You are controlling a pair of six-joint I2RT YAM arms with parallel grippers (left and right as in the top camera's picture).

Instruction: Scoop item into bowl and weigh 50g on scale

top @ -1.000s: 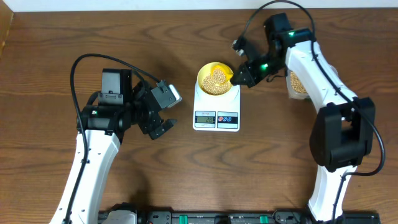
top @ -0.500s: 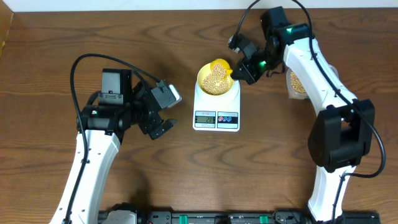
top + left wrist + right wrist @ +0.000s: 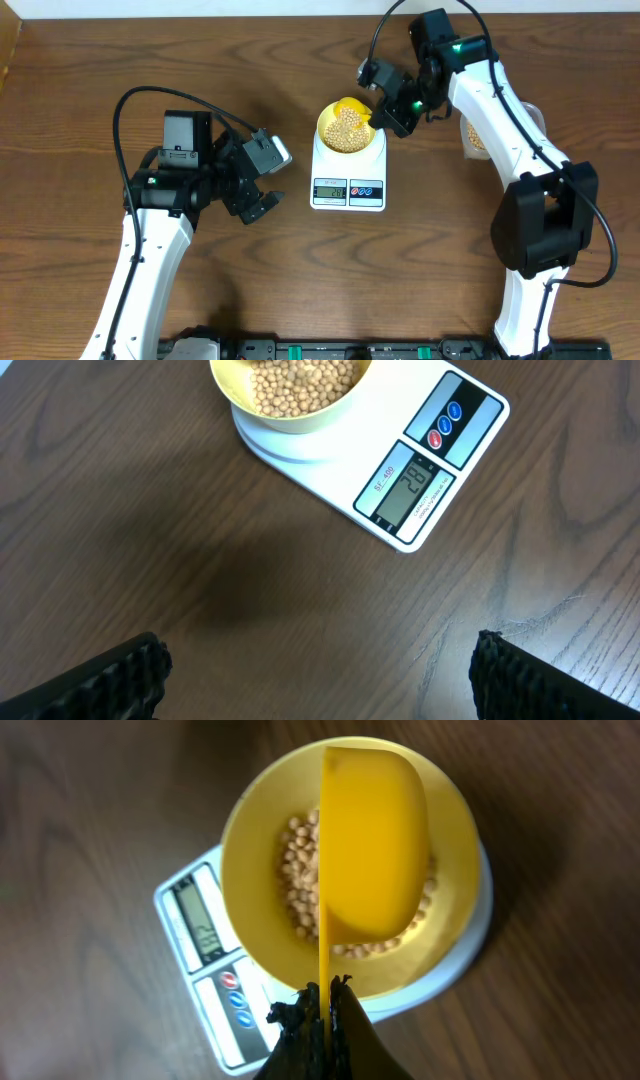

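Note:
The pale-yellow bowl [image 3: 346, 127] sits on the white scale [image 3: 348, 176] and holds beige beans [image 3: 347, 126]. My right gripper [image 3: 385, 113] is shut on the handle of a bright yellow scoop [image 3: 372, 842], which is turned on its side over the bowl [image 3: 260, 850], above the beans [image 3: 298, 880]. The scale's display [image 3: 201, 923] shows in the right wrist view. My left gripper [image 3: 262, 206] is open and empty, left of the scale. In the left wrist view the bowl [image 3: 290, 415], beans [image 3: 300, 380] and scale display [image 3: 407, 490] show ahead of my open gripper [image 3: 320, 680].
A clear tub of beans [image 3: 475, 135] stands right of the scale, partly hidden behind my right arm. The wooden table's far edge [image 3: 200, 18] runs along the top.
My right gripper has moved up and to the left and rolled the scoop onto its side over the bowl. The left arm has not moved.

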